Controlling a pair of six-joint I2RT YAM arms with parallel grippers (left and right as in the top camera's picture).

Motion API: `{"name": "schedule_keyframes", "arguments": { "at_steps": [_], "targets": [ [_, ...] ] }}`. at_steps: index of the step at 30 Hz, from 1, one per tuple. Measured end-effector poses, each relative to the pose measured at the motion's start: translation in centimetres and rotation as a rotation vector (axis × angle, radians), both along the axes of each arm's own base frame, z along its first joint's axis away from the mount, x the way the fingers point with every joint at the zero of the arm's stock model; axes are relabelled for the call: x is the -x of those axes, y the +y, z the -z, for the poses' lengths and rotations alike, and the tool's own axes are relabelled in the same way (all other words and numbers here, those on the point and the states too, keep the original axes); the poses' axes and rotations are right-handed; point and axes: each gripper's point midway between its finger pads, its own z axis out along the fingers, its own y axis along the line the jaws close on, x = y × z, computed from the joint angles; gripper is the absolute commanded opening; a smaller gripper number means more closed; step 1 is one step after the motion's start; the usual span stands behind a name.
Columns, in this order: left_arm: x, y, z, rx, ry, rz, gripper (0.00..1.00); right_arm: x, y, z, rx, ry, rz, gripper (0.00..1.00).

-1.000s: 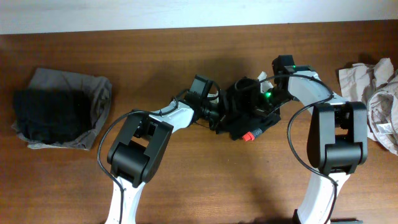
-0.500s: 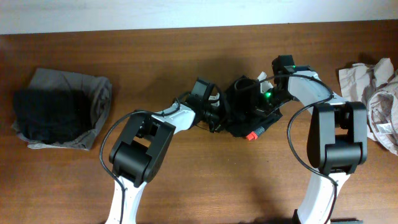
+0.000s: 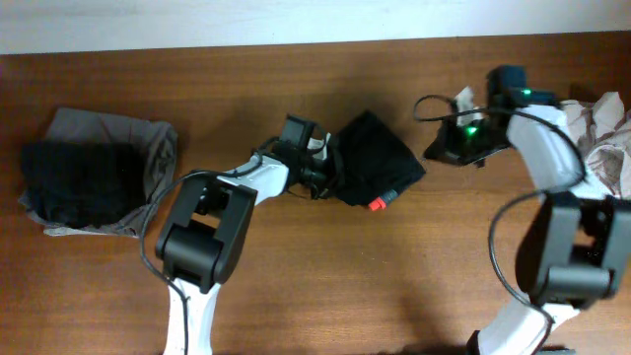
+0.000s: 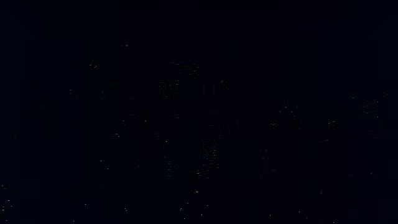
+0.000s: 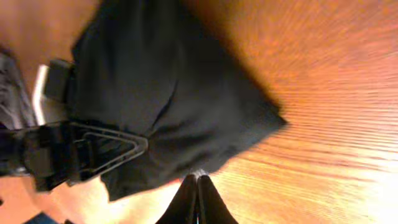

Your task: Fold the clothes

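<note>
- A folded black soft garment (image 3: 380, 163) lies near the middle of the brown wooden worktop (image 3: 296, 286), as a compact, roughly diamond-shaped bundle.
- A small bright red-orange tab (image 3: 377, 204) pokes out at the bundle's near corner.
- The left gripper (image 3: 323, 177) sits right at the garment's left edge, touching the cloth. The left wrist view is wholly dark, so I cannot tell whether its jaws are clamped on the fabric or merely resting against it.
- From the right wrist view, the black garment (image 5: 161, 81) fills the upper left, and the left gripper (image 5: 93, 152) lies against its lower left edge.
- The right gripper (image 3: 441, 150) hangs to the right of the garment, apart from it. In its own view, the right gripper (image 5: 198, 186) has its fingertips pressed together with nothing between them, above bare wood.
- At the far left of the worktop, a folded black garment (image 3: 79, 182) lies on top of a grey garment (image 3: 148, 148), well apart from both arms.
- At the far right edge lies a crumpled heap of beige cloth (image 3: 582, 128).
</note>
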Motion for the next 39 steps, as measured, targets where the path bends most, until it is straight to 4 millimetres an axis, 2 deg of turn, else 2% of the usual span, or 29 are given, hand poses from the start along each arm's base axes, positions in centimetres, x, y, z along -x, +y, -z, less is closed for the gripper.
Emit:
{"name": "schedule_keyframes", "arguments": {
  "at_steps": [3, 15, 20, 26, 29, 31, 32, 33, 37, 39],
  "targets": [
    [-0.5, 0.5, -0.6, -0.024, -0.043, -0.008, 0.01, -0.2, -0.8, -1.4, 0.005, -0.037, 0.019, 0.04],
    [-1.9, 0.8, -5.7, -0.038, -0.307, 0.024, 0.0, 0.2, -1.4, -1.4, 0.003, -0.019, 0.035, 0.04],
    [-1.4, 1.7, -4.5, -0.106, -0.27, 0.014, 0.01, 0.2, -1.4, -1.4, 0.003, -0.019, 0.035, 0.04],
    [-1.8, 2.0, -4.0, -0.149, -0.287, -0.002, 0.01, -0.3, -1.2, -1.5, 0.007, -0.045, 0.028, 0.04],
    [-1.9, 2.1, -3.8, -0.164, -0.298, -0.007, 0.0, -1.3, -0.1, -1.8, 0.013, -0.097, -0.002, 0.04],
    [-2.1, 2.2, -3.7, -0.175, -0.305, -0.012, 0.0, -1.9, 1.3, -1.9, 0.016, -0.131, -0.039, 0.04],
    [-2.2, 2.2, -3.6, -0.181, -0.309, -0.015, 0.0, -2.4, 3.0, -1.9, 0.015, -0.157, -0.079, 0.04],
    [-2.2, 2.3, -3.6, -0.185, -0.31, -0.017, 0.0, -2.4, 3.2, -1.8, 0.015, -0.159, -0.085, 0.04],
    [-2.1, 2.5, -3.4, -0.198, -0.303, -0.02, 0.01, -2.9, 6.3, -0.3, 0.01, -0.166, -0.155, 0.04],
    [-2.0, 2.6, -3.2, -0.207, -0.292, -0.02, 0.01, -2.9, 6.8, 0.6, 0.014, -0.152, -0.167, 0.04]
  ]
}}
